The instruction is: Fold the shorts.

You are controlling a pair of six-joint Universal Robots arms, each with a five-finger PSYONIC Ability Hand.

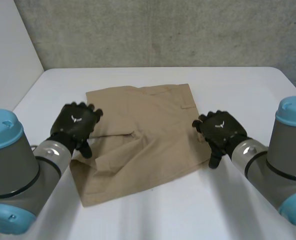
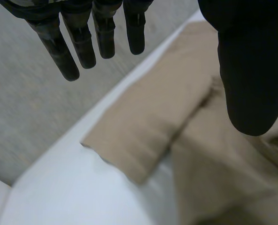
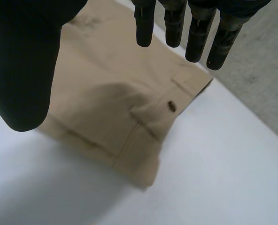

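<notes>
While both hang released, the left robot hand (image 1: 77, 122) and right robot hand (image 1: 219, 131) flank the part-folded shorts (image 1: 140, 140).
Head view: they sit at 9 and 3 o'clock of the shorts, mid-surface (image 1: 248, 95). Left wrist view: straight fingers (image 2: 82, 42) above a folded flap. Right wrist view: fingers (image 3: 195, 37) over a corner; each should pinch its edge fully, then lift evenly.

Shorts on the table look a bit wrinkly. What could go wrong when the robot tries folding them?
1. The tan shorts lie rumpled, with one part doubled over near the open left hand; a pinch there might catch only the top layer and undo that fold.
2. The right hand is open at the opposite edge, holding nothing; if only one hand grips, the cloth could slide on the white table instead of folding.
</notes>
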